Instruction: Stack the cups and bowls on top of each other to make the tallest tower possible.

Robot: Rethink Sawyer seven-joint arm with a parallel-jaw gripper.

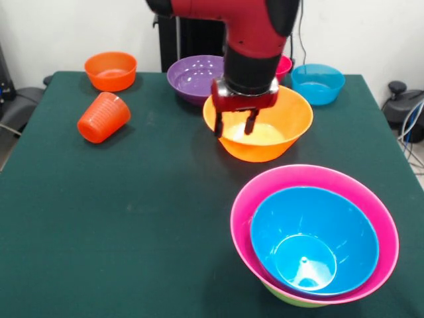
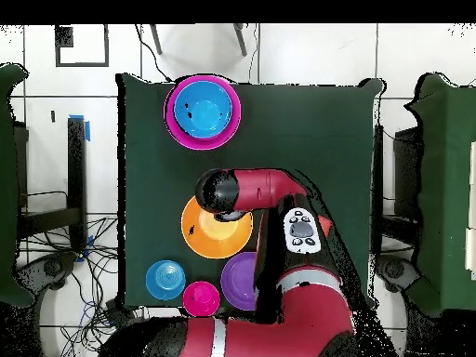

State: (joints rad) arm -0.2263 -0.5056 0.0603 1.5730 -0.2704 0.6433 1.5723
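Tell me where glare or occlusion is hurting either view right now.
Front view: overhead lights put bright highlights on the purple bowl and the blue bowl nested in the pink bowl; the gripper shows clearly, open over the large orange bowl. Overhead view: the arm covers the gripper and part of that bowl.

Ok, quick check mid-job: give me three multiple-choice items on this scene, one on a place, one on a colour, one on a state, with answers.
1. The gripper hangs over which bowl?
A. large orange bowl
B. purple bowl
C. large pink bowl

2. What colour is the bowl nested directly inside the large pink bowl?
A. purple
B. blue
C. orange

3. How is the cup positioned?
A. upright
B. upside down
C. on its side

Answers:
1 A, the fingers dip over its near rim.
2 B, a blue bowl sits inside the pink.
3 C, its mouth faces sideways on the table.
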